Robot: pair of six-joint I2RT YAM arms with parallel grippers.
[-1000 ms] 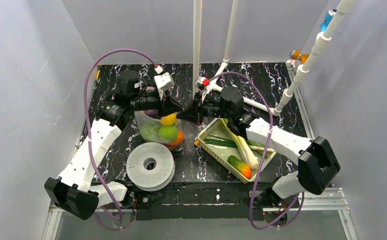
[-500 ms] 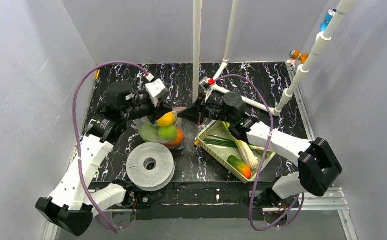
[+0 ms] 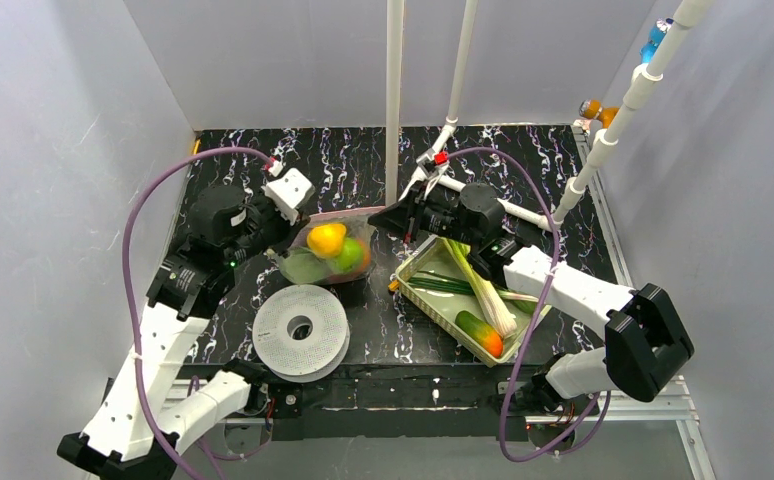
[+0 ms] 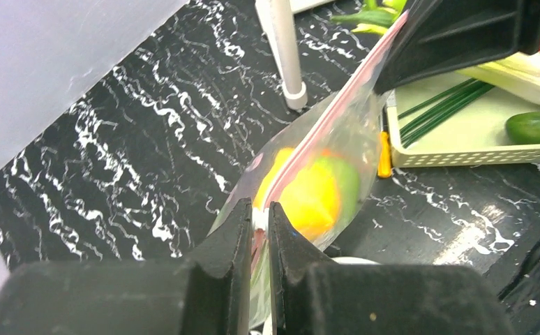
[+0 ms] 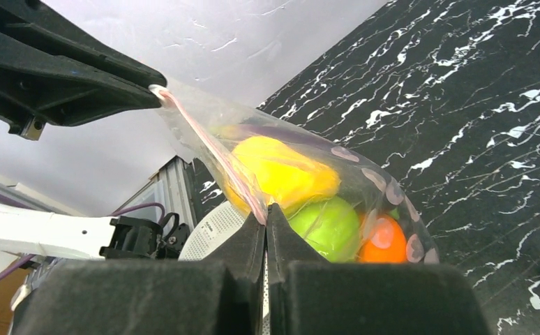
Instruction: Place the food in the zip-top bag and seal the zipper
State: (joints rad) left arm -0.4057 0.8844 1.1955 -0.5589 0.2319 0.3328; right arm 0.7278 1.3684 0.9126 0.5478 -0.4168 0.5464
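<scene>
In the middle of the top view, just above the white spool (image 3: 300, 332), the zip-top bag (image 3: 331, 252) is stretched between my two arms over the black marbled table (image 3: 533, 160). The left jaws are at its left end and the right jaws at its right end, but from up here the arm bodies hide how the jaws stand. The yellow pear (image 3: 325, 238) and green apple (image 3: 349, 256) show through the plastic. Toward the lower right, the pale green tray (image 3: 451, 306) carries the leeks (image 3: 485, 292) and the cucumber (image 3: 480, 332), apart from the bag.

The left wrist view settles the grip. At bottom centre the left jaws are pressed together on the zipper (image 4: 326, 124). The pink strip runs up and to the right from them to the right jaws, dark at the upper right, which pinch its far end. A tray corner and the cucumber sit at the right edge of that view.

The right wrist view gives the reverse. At bottom centre the right jaws are clamped on the pink strip, which climbs to the upper left, where the left jaws nip the bag's corner. This view also shows me the orange (image 5: 382, 237), low in the bag beside the apple. I cannot tell from any view whether the bag's bottom touches the table.
</scene>
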